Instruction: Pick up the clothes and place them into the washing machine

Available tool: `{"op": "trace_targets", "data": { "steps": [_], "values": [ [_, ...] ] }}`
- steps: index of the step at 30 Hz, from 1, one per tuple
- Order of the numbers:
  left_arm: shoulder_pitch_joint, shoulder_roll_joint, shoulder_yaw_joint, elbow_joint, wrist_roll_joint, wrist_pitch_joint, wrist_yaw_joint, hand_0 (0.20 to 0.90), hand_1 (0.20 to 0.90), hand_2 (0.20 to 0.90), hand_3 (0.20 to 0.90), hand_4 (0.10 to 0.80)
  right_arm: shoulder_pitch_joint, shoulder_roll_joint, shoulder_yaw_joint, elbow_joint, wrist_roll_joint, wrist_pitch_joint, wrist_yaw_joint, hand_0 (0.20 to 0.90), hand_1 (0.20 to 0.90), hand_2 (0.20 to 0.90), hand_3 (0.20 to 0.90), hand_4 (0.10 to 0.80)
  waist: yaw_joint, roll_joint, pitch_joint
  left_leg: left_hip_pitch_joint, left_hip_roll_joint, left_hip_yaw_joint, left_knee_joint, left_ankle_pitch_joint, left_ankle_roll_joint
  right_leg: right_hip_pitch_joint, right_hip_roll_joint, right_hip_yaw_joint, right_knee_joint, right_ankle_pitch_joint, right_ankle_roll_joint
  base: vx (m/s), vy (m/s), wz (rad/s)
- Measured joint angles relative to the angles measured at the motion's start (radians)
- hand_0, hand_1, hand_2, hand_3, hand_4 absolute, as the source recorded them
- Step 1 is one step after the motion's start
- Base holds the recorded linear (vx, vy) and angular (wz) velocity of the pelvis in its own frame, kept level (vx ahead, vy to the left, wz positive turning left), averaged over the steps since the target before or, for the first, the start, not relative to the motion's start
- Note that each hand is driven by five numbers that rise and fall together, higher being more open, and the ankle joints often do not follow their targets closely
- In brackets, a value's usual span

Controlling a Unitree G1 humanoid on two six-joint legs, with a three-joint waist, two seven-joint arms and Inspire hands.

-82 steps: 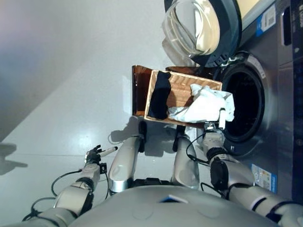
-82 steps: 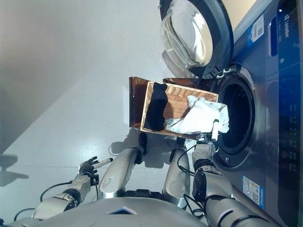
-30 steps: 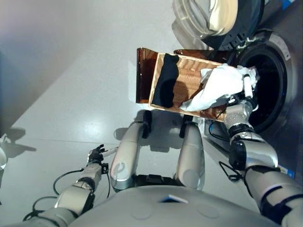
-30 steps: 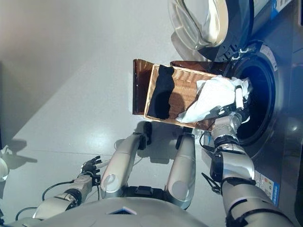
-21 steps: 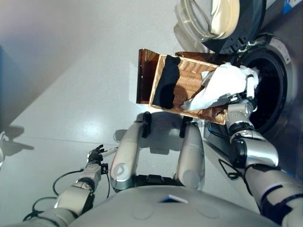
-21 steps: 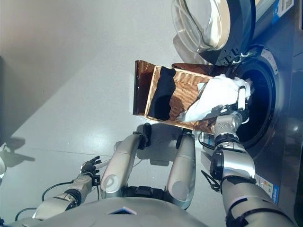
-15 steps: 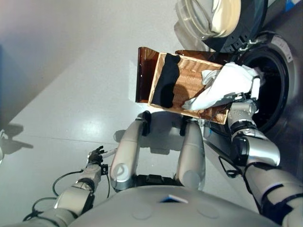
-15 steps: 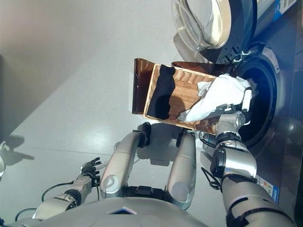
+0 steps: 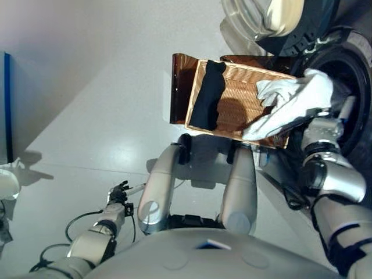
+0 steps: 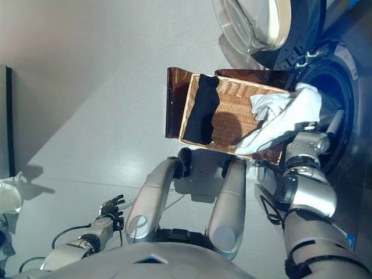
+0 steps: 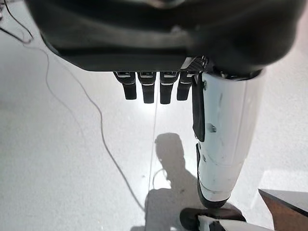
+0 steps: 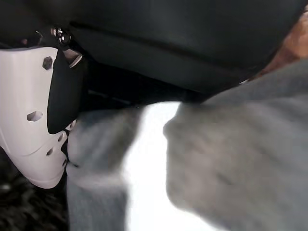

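Item: white cloth (image 9: 293, 104) — clamped in your right hand (image 9: 325, 129) at 2 o'clock, its top at the washer (image 10: 349, 110) drum mouth, its tail trailing over the basket (image 9: 232, 131) rim.
Item: black garment (image 9: 207, 96) in the basket at 12 o'clock.
Item: left hand (image 11: 154, 86) — low at 8 o'clock, fingers straight, holding nothing.
Risk: the tail may snag the wicker or drape outside the drum if you let go shallow.

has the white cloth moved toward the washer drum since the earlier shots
Yes. The white cloth, held by the right hand, has moved off the wicker basket toward the dark drum opening.
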Motion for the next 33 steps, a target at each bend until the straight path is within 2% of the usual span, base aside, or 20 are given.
{"op": "trace_targets", "data": {
  "steps": [7,8,11,12,13,16,17,18,20,21,22,27,31,32,33],
  "values": [
    [0.003,-0.005,-0.009,-0.001,0.0,-0.001,0.001,0.9,0.9,0.9,0.9,0.8,-0.018,-0.043,-0.033,0.024,0.0,-0.027,-0.028,0.2,0.2,0.2,0.2,0.3,0.002,0.026,-0.011,0.0,-0.005,0.013,0.002,-0.009,0.007,-0.009,-0.009,0.01,0.015,-0.013,0.005,-0.026,0.01,0.01],
    [0.003,-0.006,-0.009,-0.001,0.0,-0.001,0.001,0.9,0.9,0.9,0.9,0.8,-0.017,-0.049,-0.044,0.024,0.0,-0.027,-0.028,0.2,0.2,0.2,0.2,0.3,0.004,0.029,-0.012,0.0,-0.006,0.014,0.002,-0.004,-0.003,-0.01,-0.008,0.013,0.017,-0.01,0.001,0.0,0.0,0.0],
    [0.004,-0.013,-0.01,0.0,0.0,0.0,0.001,0.9,0.9,0.9,0.9,0.8,-0.018,-0.068,-0.048,0.039,-0.001,-0.031,-0.047,0.2,0.2,0.2,0.2,0.3,0.011,0.036,-0.016,0.001,-0.01,0.015,0.004,-0.006,-0.001,-0.01,-0.011,0.015,0.018,-0.013,0.003,0.052,0.009,0.01],
    [0.004,-0.015,-0.01,0.0,0.0,0.0,0.001,0.9,0.9,0.9,0.9,0.8,-0.024,-0.078,-0.049,0.057,-0.001,-0.032,-0.056,0.2,0.2,0.2,0.2,0.3,0.013,0.038,-0.017,0.001,-0.012,0.014,0.004,-0.013,0.009,-0.009,-0.012,0.017,0.017,-0.015,0.006,-0.002,0.022,0.03],
    [0.005,-0.019,-0.011,0.0,0.0,0.0,0.001,0.9,0.9,0.9,0.9,0.8,-0.023,-0.083,-0.065,0.058,-0.002,-0.033,-0.071,0.2,0.2,0.2,0.2,0.3,0.015,0.042,-0.02,0.0,-0.016,0.014,0.006,-0.008,0.002,-0.009,-0.015,0.018,0.019,-0.015,0.008,-0.067,0.034,0.04],
    [0.009,-0.031,-0.014,0.0,0.0,0.0,0.003,0.9,0.9,0.9,0.9,0.8,-0.029,-0.109,-0.081,0.085,-0.004,-0.041,-0.111,0.2,0.2,0.2,0.2,0.3,0.024,0.051,-0.025,-0.001,-0.02,0.021,0.01,-0.018,0.02,-0.007,-0.022,0.023,0.016,-0.018,0.019,0.041,0.025,0.01],
    [0.011,-0.034,-0.015,0.0,0.0,0.001,0.003,0.9,0.9,0.9,0.9,0.8,-0.03,-0.111,-0.086,0.085,-0.005,-0.042,-0.119,0.2,0.2,0.2,0.2,0.3,0.024,0.051,-0.026,0.0,-0.02,0.023,0.009,-0.02,0.023,-0.007,-0.022,0.023,0.015,-0.022,0.024,-0.081,0.045,0.0],
    [0.016,-0.035,-0.016,0.0,0.0,0.0,0.003,0.9,0.9,0.9,0.9,0.8,-0.028,-0.112,-0.096,0.083,-0.021,-0.042,-0.14,0.2,0.2,0.2,0.2,0.3,0.023,0.053,-0.027,-0.001,-0.022,0.027,0.011,-0.012,0.017,-0.007,-0.025,0.024,0.015,-0.015,0.016,-0.015,0.033,0.0],
    [0.02,-0.038,-0.018,0.0,0.0,0.0,0.004,0.9,0.9,0.9,0.9,0.8,-0.027,-0.114,-0.106,0.082,-0.063,-0.043,-0.167,0.2,0.2,0.2,0.2,0.3,0.023,0.055,-0.028,-0.001,-0.022,0.031,0.013,-0.026,0.032,-0.007,-0.029,0.024,0.014,-0.021,0.026,-0.051,0.034,-0.03],
    [0.023,-0.038,-0.018,0.0,0.0,0.0,0.004,0.9,0.9,0.9,0.9,0.8,-0.025,-0.114,-0.114,0.081,-0.081,-0.043,-0.18,0.469,0.469,0.469,0.469,0.492,0.023,0.055,-0.029,-0.001,-0.023,0.034,0.014,-0.019,0.022,-0.007,-0.028,0.027,0.013,-0.015,0.021,-0.109,0.048,-0.05],
    [0.023,-0.037,-0.018,0.0,0.0,0.0,0.004,0.9,0.9,0.9,0.9,0.8,-0.022,-0.116,-0.108,0.082,-0.101,-0.043,-0.184,0.9,0.9,0.9,0.9,0.8,0.023,0.056,-0.029,-0.001,-0.023,0.037,0.018,-0.022,0.025,-0.009,-0.031,0.028,0.016,-0.016,0.023,-0.023,0.038,-0.06],
    [0.022,-0.038,-0.018,-0.001,0.003,-0.003,0.004,0.9,0.9,0.9,0.9,0.8,-0.019,-0.124,-0.027,0.084,-0.166,-0.009,-0.167,0.9,0.9,0.9,0.9,0.8,0.017,0.057,-0.029,0.005,-0.022,0.054,0.016,-0.028,0.033,-0.011,-0.029,0.045,0.013,-0.016,0.023,0.007,0.016,-0.07],
    [0.021,-0.037,-0.016,0.0,0.013,-0.007,0.004,0.9,0.9,0.9,0.9,0.8,0.005,-0.131,0.074,0.085,-0.248,0.028,-0.108,0.9,0.9,0.9,0.9,0.8,0.012,0.063,-0.027,0.012,-0.02,0.066,0.019,-0.033,0.04,-0.007,-0.03,0.051,0.01,-0.008,0.031,-0.003,-0.007,-0.08],
    [0.021,-0.037,-0.016,0.0,0.013,-0.006,0.004,0.9,0.9,0.9,0.9,0.8,0.007,-0.131,0.082,0.079,-0.267,0.043,-0.098,0.9,0.9,0.9,0.9,0.8,0.011,0.063,-0.027,0.014,-0.019,0.066,0.017,-0.028,0.032,-0.006,-0.028,0.053,0.008,-0.005,0.031,0.017,-0.027,-0.05],
    [0.021,-0.041,-0.014,0.001,0.013,-0.007,0.008,0.9,0.9,0.9,0.9,0.8,0.008,-0.122,0.102,0.078,-0.277,0.045,-0.086,0.9,0.9,0.9,0.9,0.8,0.008,0.064,-0.027,0.017,-0.017,0.067,0.015,-0.032,0.04,-0.003,-0.029,0.048,0.005,-0.006,0.033,0.102,-0.033,-0.06]
  ]
}}
